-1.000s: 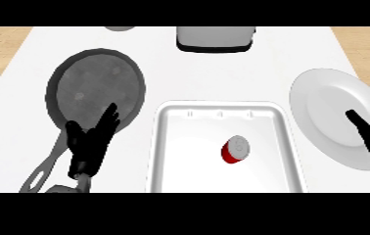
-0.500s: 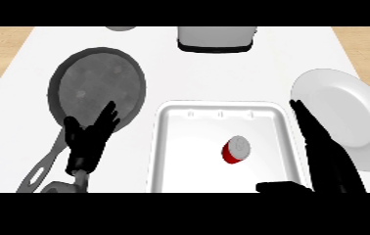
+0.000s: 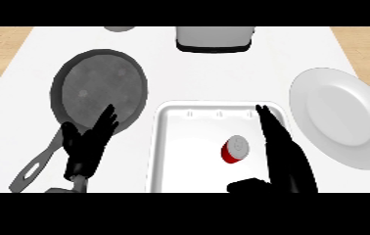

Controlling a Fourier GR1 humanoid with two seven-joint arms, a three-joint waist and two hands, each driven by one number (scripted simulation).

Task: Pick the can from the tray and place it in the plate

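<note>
Can (image 3: 235,149), a red cylinder with pale lid, lies in glossy white tray (image 3: 186,155); right hand (image 3: 288,163) beside, fingers (image 3: 269,124) released.

Left hand (image 3: 85,150), lower left of the frame: matte black throughout, with a blocky palm that tapers into slender, pointed fingers (image 3: 108,119). Below the wrist, a short section of grey forearm (image 3: 77,183) shows at the lower edge. Right hand (image 3: 290,168), lower right of the frame: the same uniform black, with a broad palm narrowing into long, thin fingers and a rounded, blunt thumb (image 3: 249,186). The surfaces look smooth.
</note>
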